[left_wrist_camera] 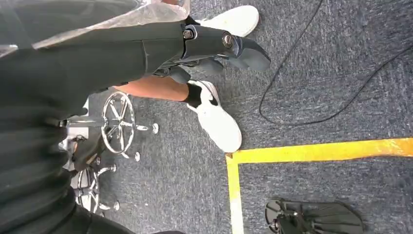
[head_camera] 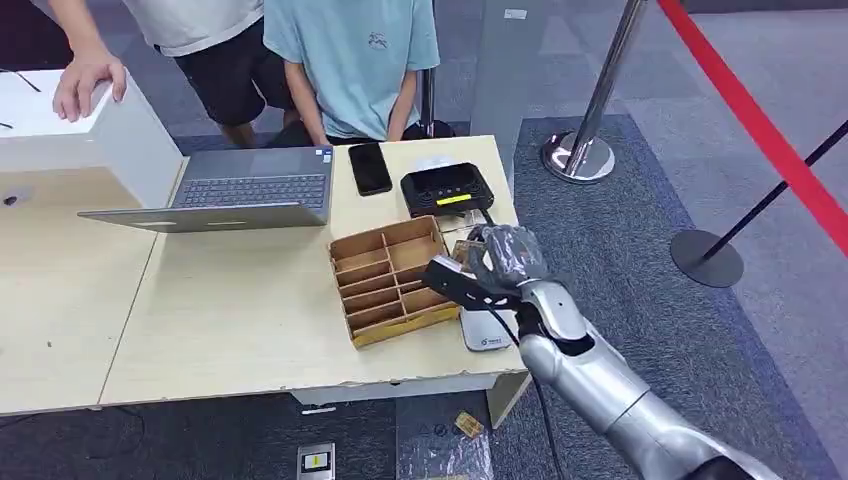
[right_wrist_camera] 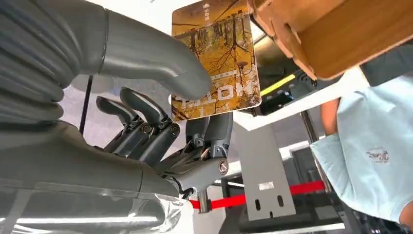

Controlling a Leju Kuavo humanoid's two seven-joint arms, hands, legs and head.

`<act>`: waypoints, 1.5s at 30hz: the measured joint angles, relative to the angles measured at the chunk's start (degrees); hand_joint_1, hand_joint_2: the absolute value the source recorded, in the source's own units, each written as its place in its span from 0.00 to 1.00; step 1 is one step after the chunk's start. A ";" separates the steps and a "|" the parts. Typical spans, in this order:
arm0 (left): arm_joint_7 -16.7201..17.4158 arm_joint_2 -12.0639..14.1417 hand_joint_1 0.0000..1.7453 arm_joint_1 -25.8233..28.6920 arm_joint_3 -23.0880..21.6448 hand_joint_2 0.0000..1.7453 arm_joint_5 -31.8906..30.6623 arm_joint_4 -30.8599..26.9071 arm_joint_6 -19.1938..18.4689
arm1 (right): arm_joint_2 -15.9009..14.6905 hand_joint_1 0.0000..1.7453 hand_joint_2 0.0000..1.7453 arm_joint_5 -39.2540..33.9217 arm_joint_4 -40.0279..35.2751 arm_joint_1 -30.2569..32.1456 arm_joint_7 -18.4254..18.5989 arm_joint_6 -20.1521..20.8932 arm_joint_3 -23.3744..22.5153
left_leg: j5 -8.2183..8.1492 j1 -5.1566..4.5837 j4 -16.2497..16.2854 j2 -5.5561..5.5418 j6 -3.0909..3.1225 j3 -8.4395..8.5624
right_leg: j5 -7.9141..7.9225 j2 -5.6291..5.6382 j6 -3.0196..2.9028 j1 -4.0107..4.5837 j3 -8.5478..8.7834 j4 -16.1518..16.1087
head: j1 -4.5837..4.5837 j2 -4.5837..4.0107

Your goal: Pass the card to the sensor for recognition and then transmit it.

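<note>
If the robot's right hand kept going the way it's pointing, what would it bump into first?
Probably the black card reader. The right hand, pinching the yellow card, points across the table toward it, with the wooden tray just beside. Depth is hard to judge, so the card may graze the tray first.

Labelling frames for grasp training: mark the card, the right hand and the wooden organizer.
card (right_wrist_camera: 216, 58), right wrist view, printed face.
right hand (head_camera: 503, 262), head view, back of hand.
wooden organizer (head_camera: 385, 262), head view, divider slats.
</note>
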 joint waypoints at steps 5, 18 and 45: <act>0.26 0.00 0.00 -0.06 -0.37 1.00 0.02 0.00 -0.02 | 0.22 1.00 1.00 2.04 1.09 0.24 0.57 -0.07 0.35 | 0.00 0.00 -0.01 0.00 0.00 0.00 | 0.00 0.00 0.00 0.00 -0.01 0.00 | 0.00 0.00; 0.35 0.09 0.00 -0.17 -1.79 1.00 0.89 0.00 0.15 | -0.70 1.00 1.00 13.77 3.98 1.06 4.83 0.68 0.57 | 0.00 0.00 0.00 0.02 0.00 0.02 | 0.00 0.00 0.00 -0.01 0.00 0.00 | 0.00 0.00; 0.24 0.11 0.00 -0.22 -2.78 1.00 3.71 0.00 0.85 | -0.94 1.00 1.00 4.28 2.97 1.05 5.31 6.60 0.22 | 0.00 0.00 -0.01 0.01 0.00 0.00 | 0.00 0.00 0.00 0.00 0.00 0.00 | 0.00 0.00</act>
